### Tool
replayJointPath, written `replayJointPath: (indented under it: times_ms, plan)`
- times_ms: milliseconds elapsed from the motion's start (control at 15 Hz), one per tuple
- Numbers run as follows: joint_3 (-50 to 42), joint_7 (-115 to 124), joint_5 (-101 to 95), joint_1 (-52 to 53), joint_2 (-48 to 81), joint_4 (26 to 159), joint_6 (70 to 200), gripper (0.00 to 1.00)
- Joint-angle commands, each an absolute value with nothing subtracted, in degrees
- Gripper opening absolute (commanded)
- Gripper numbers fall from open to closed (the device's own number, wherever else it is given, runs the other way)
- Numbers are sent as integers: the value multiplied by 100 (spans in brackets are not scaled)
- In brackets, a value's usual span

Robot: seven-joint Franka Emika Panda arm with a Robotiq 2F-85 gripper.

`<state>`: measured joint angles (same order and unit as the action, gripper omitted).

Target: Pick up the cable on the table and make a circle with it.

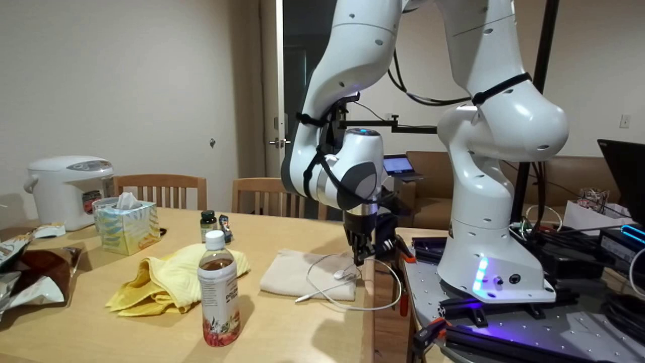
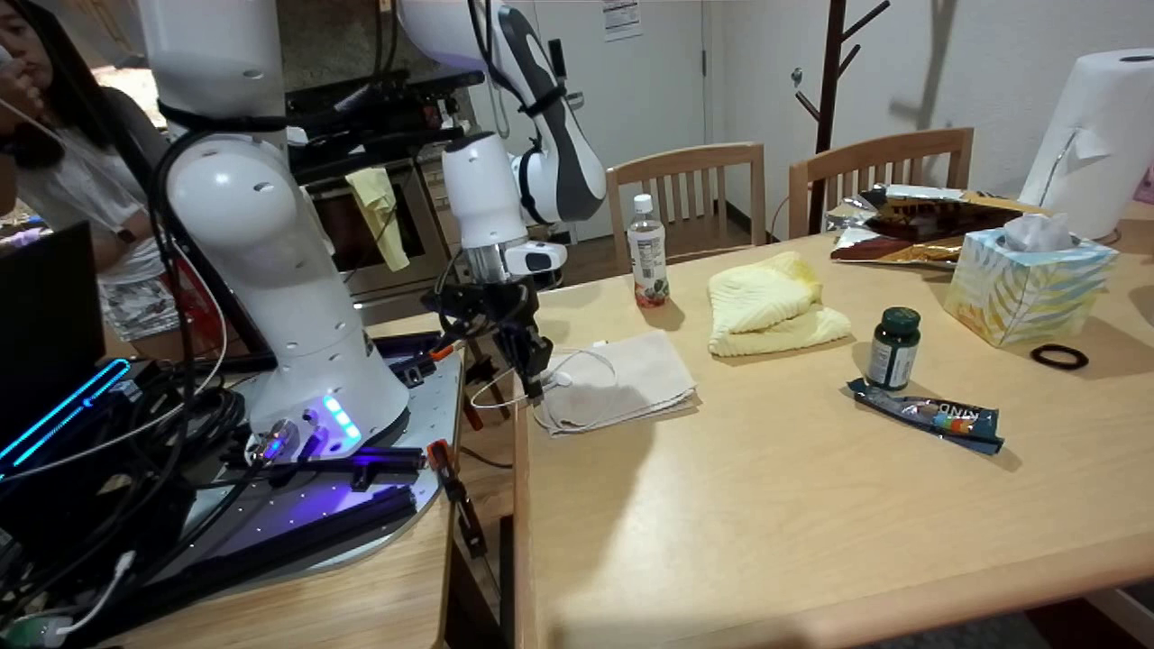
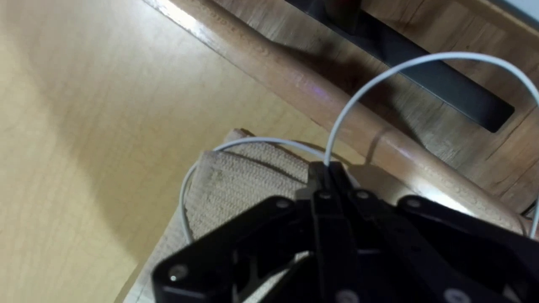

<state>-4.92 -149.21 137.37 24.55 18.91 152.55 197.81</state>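
Pincer (image 3: 327, 168) pinching cable (image 3: 454, 55); grasp done; in exterior view, cable loops across beige cloth (image 1: 287, 275), past right edge of counter (image 1: 282, 330); circle looks rough, unfinished; shaping, release likely remain.

Looped white cable (image 3: 459, 55) across table edge (image 3: 290, 80)

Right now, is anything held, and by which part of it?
The cable, pinched between the fingers partway along its length, not at its plug.
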Motion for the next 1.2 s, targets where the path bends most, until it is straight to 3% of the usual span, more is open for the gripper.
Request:
replayJointPath:
  times_ms: [0,667,867,1133]
  plan:
    - [-873,-14921,13706,2874,1236,15437,19786,1]
    - [-3300,-14921,12657,5163,1201,14992,19810,1]
    - [-3387,-14921,12262,5405,1169,14967,19809,1]
    - [-2849,-14921,11851,5142,1059,15018,19810,1]
